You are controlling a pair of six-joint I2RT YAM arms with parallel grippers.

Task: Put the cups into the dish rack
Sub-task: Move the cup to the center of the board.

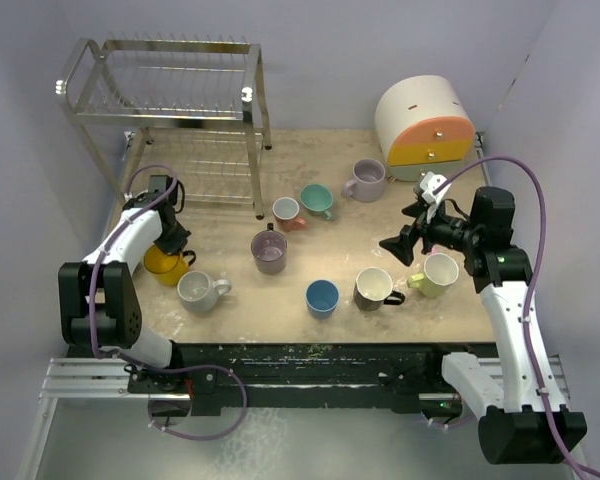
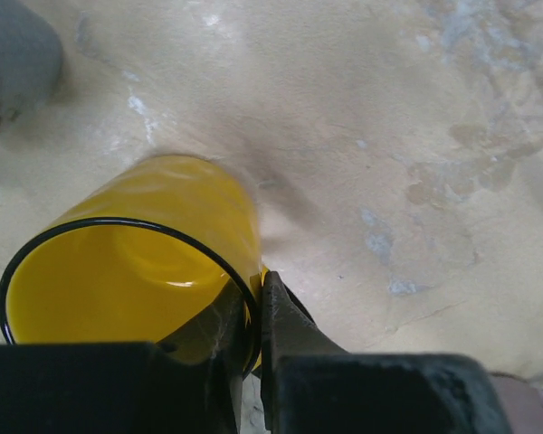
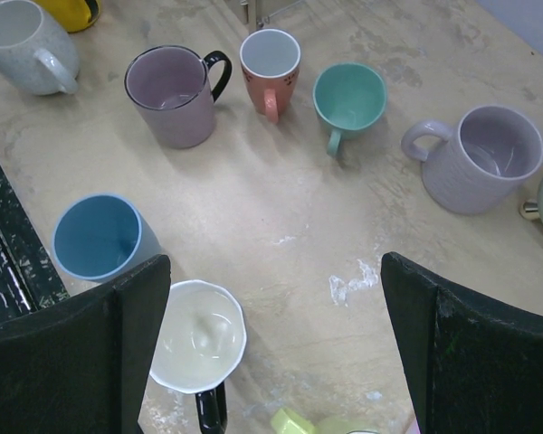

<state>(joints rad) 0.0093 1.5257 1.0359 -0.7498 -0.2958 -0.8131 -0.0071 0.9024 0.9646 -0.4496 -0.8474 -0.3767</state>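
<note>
Nearest to me, along the front of the desk (image 1: 330, 250), stand a white mug (image 1: 198, 290), a blue mug (image 1: 322, 297), a dark mug (image 1: 373, 288) with a cream inside, and a pale green mug (image 1: 440, 272). Just behind the white one, the left hand (image 2: 258, 289) pinches the rim of the yellow mug (image 2: 118, 271), one finger inside and one outside. The right hand (image 1: 408, 230) hangs with its fingers spread wide above the dark mug, holding nothing. Further back stand a purple mug (image 1: 270, 250), then a salmon mug (image 1: 286, 211), a teal mug (image 1: 317, 200) and a lavender mug (image 1: 367, 180). At the far left is the dish rack (image 1: 170, 90); at the far right, a cream-and-orange drawer box (image 1: 425, 125).
</note>
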